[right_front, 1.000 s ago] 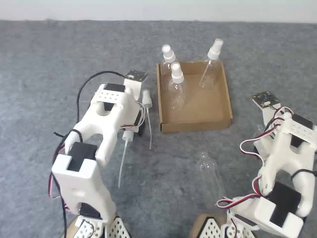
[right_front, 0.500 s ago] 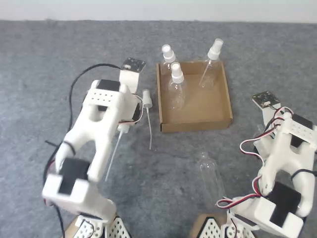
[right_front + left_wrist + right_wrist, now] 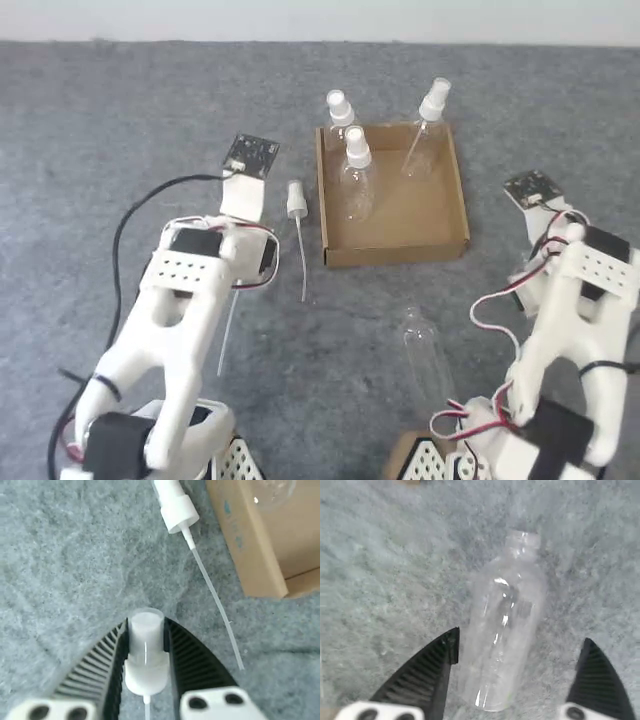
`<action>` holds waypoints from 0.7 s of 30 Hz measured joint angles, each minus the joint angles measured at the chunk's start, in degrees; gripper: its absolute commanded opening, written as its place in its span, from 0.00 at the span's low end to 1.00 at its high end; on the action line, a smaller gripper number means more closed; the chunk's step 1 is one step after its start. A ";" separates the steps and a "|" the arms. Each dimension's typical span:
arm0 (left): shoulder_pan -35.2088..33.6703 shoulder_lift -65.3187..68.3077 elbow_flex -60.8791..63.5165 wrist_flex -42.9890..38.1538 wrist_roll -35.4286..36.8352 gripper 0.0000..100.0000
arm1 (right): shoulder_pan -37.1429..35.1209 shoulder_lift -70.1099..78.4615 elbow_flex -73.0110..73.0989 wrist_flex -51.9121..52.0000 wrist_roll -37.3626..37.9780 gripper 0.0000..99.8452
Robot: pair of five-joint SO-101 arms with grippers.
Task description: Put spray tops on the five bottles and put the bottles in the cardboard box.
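left pincer clamped on spray top, head toward far tabletop edge, tube trailing toward near edge | loose spray top lies parallel, just beside cardboard box | right pincer open over uncapped bottle, lying flat, neck toward far edge

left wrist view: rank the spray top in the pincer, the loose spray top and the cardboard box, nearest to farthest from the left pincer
1. Held spray top, clamped in the left pincer.
2. Loose spray top, lying between pincer and box.
3. Cardboard box, beyond the loose top.
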 measured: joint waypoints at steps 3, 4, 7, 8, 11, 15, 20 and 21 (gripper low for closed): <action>0.00 -0.35 1.58 -0.79 0.09 0.01 | -0.70 -0.97 0.00 0.26 -0.35 0.33; 0.00 -0.44 1.93 -0.97 0.09 0.01 | -0.88 -0.97 -0.18 0.26 -0.62 0.33; 0.00 -0.44 1.93 -0.97 0.09 0.01 | -1.93 0.18 -2.73 1.14 -0.79 0.33; 0.00 -0.44 1.93 -0.97 0.09 0.01 | -2.46 1.32 -3.60 1.58 -0.79 0.33; 0.00 -0.44 1.93 -0.97 0.09 0.01 | -3.25 6.51 -6.24 2.11 -0.70 0.33; 0.00 -0.44 1.93 -0.97 0.09 0.01 | -3.25 13.27 -10.46 2.11 -0.79 0.31; 0.00 -0.44 1.93 -0.97 0.09 0.01 | -3.25 18.37 -12.40 2.11 -0.79 0.17; 0.00 -0.44 1.93 -0.97 0.09 0.01 | -3.25 18.81 -12.48 1.67 -0.79 0.16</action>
